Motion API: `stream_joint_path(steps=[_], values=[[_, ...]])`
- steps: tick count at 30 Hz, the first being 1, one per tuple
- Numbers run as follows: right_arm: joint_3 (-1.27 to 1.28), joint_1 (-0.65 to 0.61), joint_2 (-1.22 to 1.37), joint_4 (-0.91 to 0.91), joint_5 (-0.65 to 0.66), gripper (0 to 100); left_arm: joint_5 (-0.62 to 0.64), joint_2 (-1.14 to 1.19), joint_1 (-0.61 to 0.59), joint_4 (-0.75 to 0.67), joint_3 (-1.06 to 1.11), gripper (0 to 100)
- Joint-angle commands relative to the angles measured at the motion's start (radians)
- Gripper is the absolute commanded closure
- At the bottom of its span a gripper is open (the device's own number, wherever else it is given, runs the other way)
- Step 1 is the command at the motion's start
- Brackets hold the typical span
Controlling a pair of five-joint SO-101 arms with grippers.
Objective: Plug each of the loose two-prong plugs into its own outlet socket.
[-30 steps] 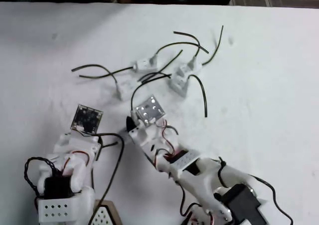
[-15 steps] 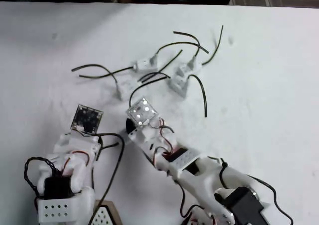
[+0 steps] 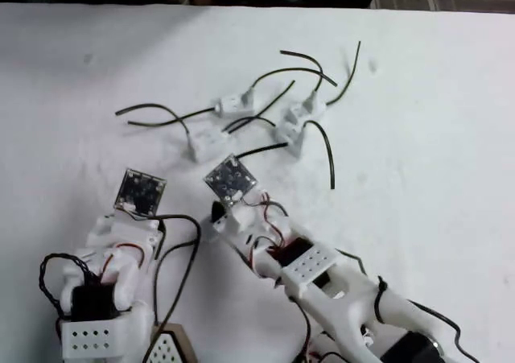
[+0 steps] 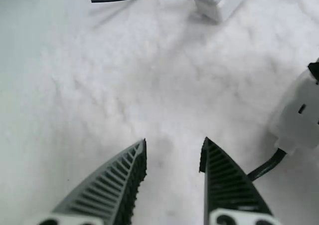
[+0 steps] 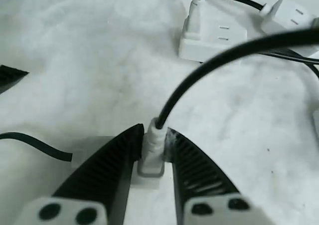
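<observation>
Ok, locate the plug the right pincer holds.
In the right wrist view the plug stands upright in the right pincer, over a white socket block; a second socket block lies farther off on the table.

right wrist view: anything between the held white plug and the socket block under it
Nothing visible. The white two-prong plug on its black cord, pinched in the right gripper's fingers, already sits against the white plastic socket block; no cord crosses between them.

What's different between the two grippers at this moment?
The left gripper is open, nothing between its fingers; the right gripper is shut on a white plug with a black cord. The left gripper hangs over bare table; the right gripper faces a white outlet socket. Both have dark ridged fingers.
</observation>
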Motion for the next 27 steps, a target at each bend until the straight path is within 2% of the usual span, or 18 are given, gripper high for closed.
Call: stream_joint_path(steps=[1, 6, 27], values=[[-0.014, 0.010, -0.018, 0.050, 0.014, 98.1, -0.011, -0.008, -0.007, -0.002, -0.006, 82], [-0.009, 0.008, -0.018, 0.053, 0.014, 98.1, -0.011, -0.008, -0.007, -0.002, -0.006, 82], [-0.015, -0.005, -0.028, 0.303, 0.008, 98.1, -0.011, -0.008, -0.007, -0.002, -0.006, 82]])
